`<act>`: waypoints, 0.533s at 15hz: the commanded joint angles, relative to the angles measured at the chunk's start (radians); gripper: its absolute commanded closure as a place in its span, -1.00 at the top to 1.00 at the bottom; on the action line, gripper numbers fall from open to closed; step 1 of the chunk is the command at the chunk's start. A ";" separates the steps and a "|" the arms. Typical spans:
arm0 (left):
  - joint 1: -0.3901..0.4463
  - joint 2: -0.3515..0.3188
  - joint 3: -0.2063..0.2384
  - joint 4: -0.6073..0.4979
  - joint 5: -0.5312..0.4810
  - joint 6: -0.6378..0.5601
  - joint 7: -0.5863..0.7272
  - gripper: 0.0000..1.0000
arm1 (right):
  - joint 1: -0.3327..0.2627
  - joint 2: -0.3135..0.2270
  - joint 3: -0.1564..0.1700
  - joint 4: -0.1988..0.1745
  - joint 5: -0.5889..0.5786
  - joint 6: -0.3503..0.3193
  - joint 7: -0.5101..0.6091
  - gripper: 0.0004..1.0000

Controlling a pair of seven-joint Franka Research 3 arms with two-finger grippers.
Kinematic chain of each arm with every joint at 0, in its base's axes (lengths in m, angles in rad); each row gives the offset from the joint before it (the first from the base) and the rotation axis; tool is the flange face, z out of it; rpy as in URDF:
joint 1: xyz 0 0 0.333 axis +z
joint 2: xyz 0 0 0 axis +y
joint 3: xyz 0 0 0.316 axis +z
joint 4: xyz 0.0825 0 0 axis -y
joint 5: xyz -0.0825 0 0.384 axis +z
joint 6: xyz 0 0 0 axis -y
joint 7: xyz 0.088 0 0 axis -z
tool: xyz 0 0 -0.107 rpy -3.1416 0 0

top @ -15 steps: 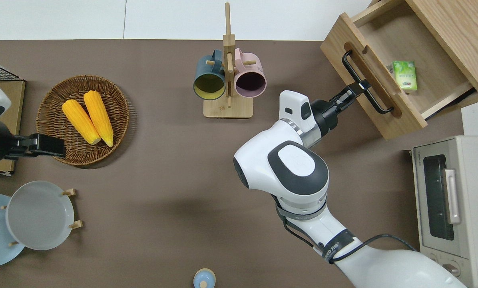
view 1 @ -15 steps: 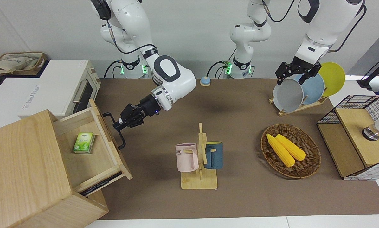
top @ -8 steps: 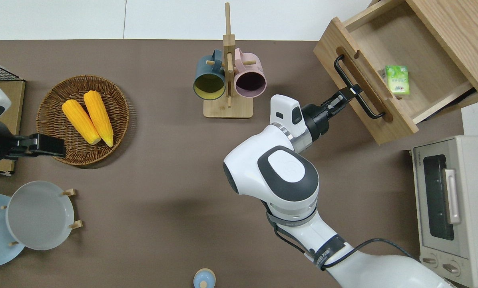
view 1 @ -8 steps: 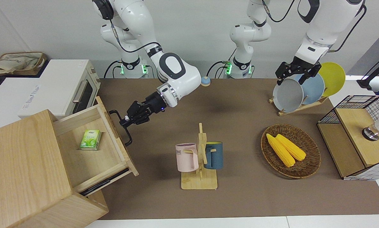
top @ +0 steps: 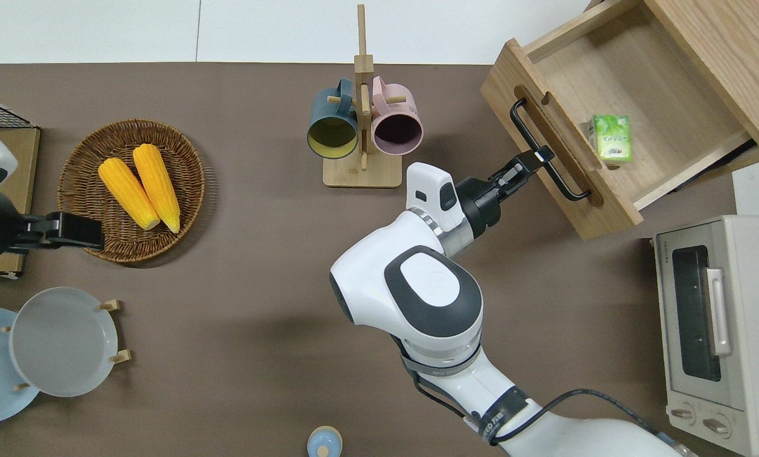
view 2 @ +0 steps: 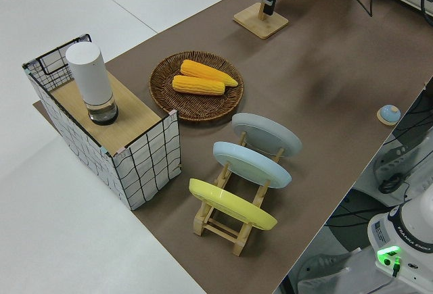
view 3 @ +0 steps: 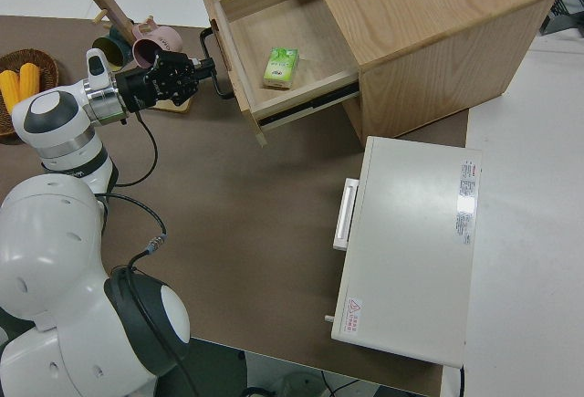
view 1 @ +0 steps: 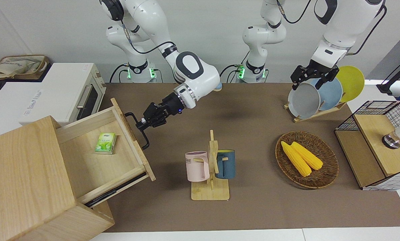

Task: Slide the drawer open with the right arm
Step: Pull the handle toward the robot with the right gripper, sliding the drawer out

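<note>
My right gripper (top: 540, 154) is clamped on the black bar handle (top: 547, 152) of the drawer (top: 614, 108), gripping it about midway along the bar, with my right arm (top: 433, 292) stretched low over the tabletop (top: 259, 266) toward it. The drawer stands pulled well out of the pale wooden cabinet (view 1: 22, 180) at the right arm's end of the tabletop, its front panel angled toward the middle of the tabletop. Inside it a small green carton (top: 610, 136) lies on the drawer floor, near the front panel and apart from the side walls. Nearer to me than the cabinet, just beside it, sits the white toaster oven (top: 716, 330). Toward the middle of the tabletop stands a wooden mug rack (top: 362, 127) with a dark blue mug (top: 332, 127) and a pink mug (top: 397, 125) hanging on either side of it. Toward the left arm's end lies a wicker basket (top: 87, 190) holding two ears of corn (top: 139, 185), and nearer to me than that a rack of plates (top: 62, 341). My left arm is parked, and its gripper (view 1: 312, 75) stands wide open.
</note>
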 commanded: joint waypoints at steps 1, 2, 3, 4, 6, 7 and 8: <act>-0.005 -0.009 0.004 0.001 0.013 -0.006 0.008 0.99 | 0.031 0.001 0.000 0.061 -0.007 -0.021 -0.071 -1.00; -0.005 -0.009 0.002 0.001 0.013 -0.006 0.008 1.00 | 0.032 0.001 0.001 0.064 -0.004 -0.024 -0.071 -1.00; -0.006 -0.009 0.004 0.001 0.013 -0.005 0.008 1.00 | 0.038 0.001 0.001 0.067 -0.004 -0.035 -0.071 -1.00; -0.005 -0.007 0.004 0.001 0.013 -0.005 0.008 1.00 | 0.042 0.001 0.001 0.067 -0.004 -0.040 -0.071 -1.00; -0.005 -0.007 0.004 0.001 0.013 -0.005 0.008 0.99 | 0.048 0.001 0.003 0.069 -0.001 -0.044 -0.072 -1.00; -0.005 -0.007 0.002 0.001 0.013 -0.005 0.006 0.99 | 0.053 0.002 0.001 0.072 0.009 -0.060 -0.074 -1.00; -0.005 -0.007 0.002 0.001 0.013 -0.005 0.008 0.99 | 0.056 0.004 0.001 0.082 0.012 -0.066 -0.080 -1.00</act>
